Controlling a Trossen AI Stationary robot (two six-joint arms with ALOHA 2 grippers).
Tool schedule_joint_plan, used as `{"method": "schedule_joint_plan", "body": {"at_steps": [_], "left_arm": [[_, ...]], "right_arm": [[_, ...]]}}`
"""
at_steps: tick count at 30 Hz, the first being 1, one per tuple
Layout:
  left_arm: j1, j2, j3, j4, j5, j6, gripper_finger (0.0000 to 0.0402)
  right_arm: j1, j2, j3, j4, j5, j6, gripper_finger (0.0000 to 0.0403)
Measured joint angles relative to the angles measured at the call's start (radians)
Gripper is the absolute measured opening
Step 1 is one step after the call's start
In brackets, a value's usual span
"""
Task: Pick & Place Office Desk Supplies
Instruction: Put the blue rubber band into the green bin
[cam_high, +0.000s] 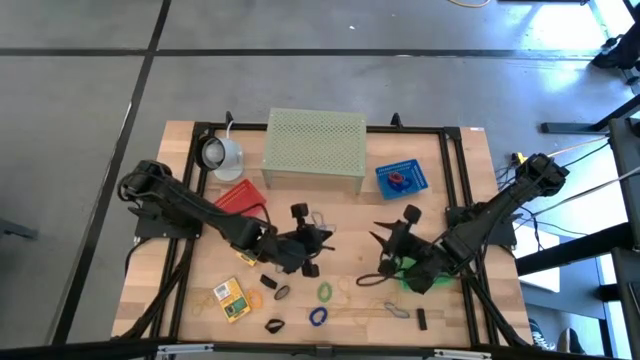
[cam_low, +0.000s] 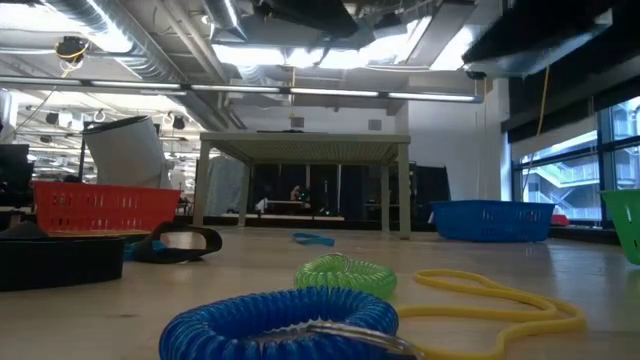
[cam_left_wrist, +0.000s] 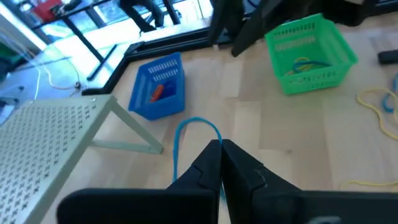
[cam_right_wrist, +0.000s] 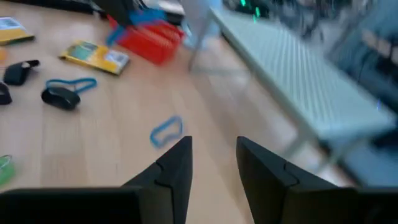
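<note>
The office desk supplies lie loose on the near half of the wooden table: a green coiled loop (cam_high: 325, 291), a blue coiled loop (cam_high: 318, 316), black clips (cam_high: 271, 282), yellow packets (cam_high: 232, 298) and a thin blue band (cam_right_wrist: 166, 130), which lies flat. My left gripper (cam_high: 315, 238) hovers over the table's middle, shut on another thin blue band (cam_left_wrist: 186, 127). My right gripper (cam_high: 382, 245) stands open just to its right, beside the green basket (cam_high: 415, 272). Nothing is between its fingers (cam_right_wrist: 177, 165). My left gripper pinches the thin blue band between its two fingertips, at one end of the loop (cam_left_wrist: 217, 135). The fingers slant down toward the table's right side. The rest of the loop sticks out ahead of them, clear of the table.
The pale green perforated stand (cam_high: 313, 148) stands at the far middle. To its right is a blue basket (cam_high: 402, 178) with a red item inside. A red basket (cam_high: 240, 197) and a white cup (cam_high: 222, 152) are to its left. Yellow bands (cam_low: 490, 295) lie near the front edge.
</note>
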Motion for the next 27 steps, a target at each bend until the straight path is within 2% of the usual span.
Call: {"method": "schedule_joint_plan", "body": {"at_steps": [2, 5, 8, 13, 19, 27], "left_arm": [[-0.006, 0.000, 0.000, 0.003, 0.016, 0.000, 0.0003], [-0.006, 0.000, 0.000, 0.004, 0.080, 0.000, 0.0003], [-0.006, 0.000, 0.000, 0.033, 0.171, 0.009, 0.0003], [-0.006, 0.001, 0.000, 0.092, 0.279, 0.046, 0.0003], [-0.006, 0.001, 0.000, 0.133, 0.323, 0.046, 0.0003], [-0.006, 0.002, -0.011, 0.173, 0.414, 0.047, 0.0003]], "right_arm": [[-0.012, 0.000, 0.000, 0.115, -0.021, -0.189, 0.0125], [-0.034, 0.000, 0.000, 0.266, -0.118, -0.422, 0.0125], [-0.060, 0.000, 0.000, 0.380, -0.221, -0.559, 0.0126], [-0.103, 0.000, 0.000, 0.463, -0.381, -0.619, 0.0126], [-0.141, 0.000, 0.000, 0.511, -0.669, -0.642, 0.0126], [-0.144, 0.000, 0.000, 0.573, -0.693, -0.794, 0.0126]]}}
